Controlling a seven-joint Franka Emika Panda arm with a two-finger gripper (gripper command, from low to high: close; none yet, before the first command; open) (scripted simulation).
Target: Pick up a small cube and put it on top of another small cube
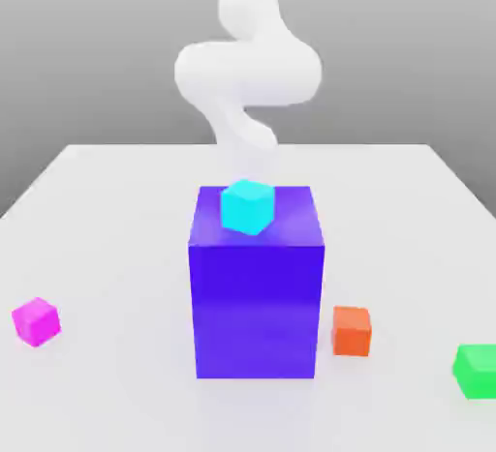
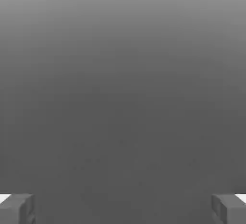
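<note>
Pink cube waited on the counter, tool spread wide.
The small magenta-pink cube [image 1: 36, 321] sat at the exterior view's left of the big blue-violet block [image 1: 257, 300]; the tool [image 2: 123, 208] gripped nothing, fingers [image 2: 17, 208] far apart.

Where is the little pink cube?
The small magenta-pink cube sits on the white table at the exterior view's left, apart from the big blue-violet block.

Big blue-violet block [image 1: 256, 310] on white table [image 1: 116, 208], cyan cube [image 1: 246, 206] seemingly atop, orange cube [image 1: 352, 330], green cube [image 1: 476, 371]
</note>
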